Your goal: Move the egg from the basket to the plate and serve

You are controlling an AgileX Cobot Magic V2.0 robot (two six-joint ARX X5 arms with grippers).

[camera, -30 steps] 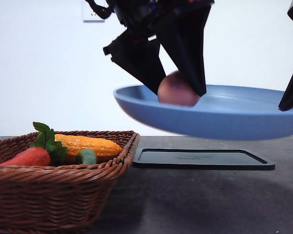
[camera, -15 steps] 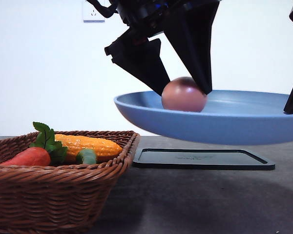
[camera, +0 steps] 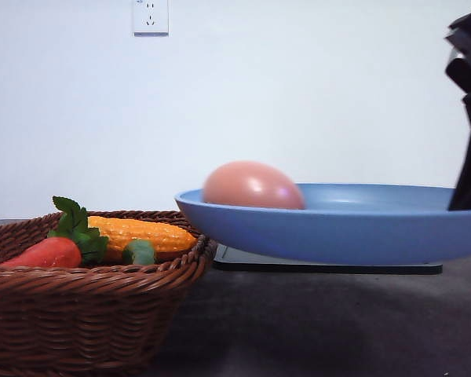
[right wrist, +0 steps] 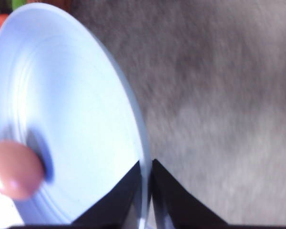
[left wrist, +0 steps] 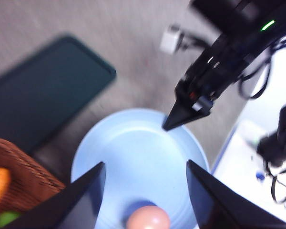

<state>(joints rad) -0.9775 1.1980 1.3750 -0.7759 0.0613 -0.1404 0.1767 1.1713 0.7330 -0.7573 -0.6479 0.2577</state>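
The pinkish-brown egg (camera: 253,185) lies on its side at the left of the light blue plate (camera: 353,228), free of any gripper. The plate hangs level above the table, and my right gripper (camera: 465,196) is shut on its right rim. In the right wrist view the right gripper (right wrist: 146,163) pinches the plate's edge (right wrist: 71,95), with the egg (right wrist: 13,169) at the opposite side. My left gripper (left wrist: 145,164) is open above the plate (left wrist: 133,157), well over the egg (left wrist: 148,218). The wicker basket (camera: 86,314) stands at the left.
In the basket lie a carrot (camera: 47,251) with green leaves, a yellow corn cob (camera: 145,233) and a small green piece (camera: 140,252). A flat black tray (camera: 330,268) lies on the table behind and under the plate. A wall socket (camera: 150,16) sits high on the wall.
The left gripper has let go of the egg and risen out of the front view. The egg has tipped onto its side on the plate, which has sunk a little.
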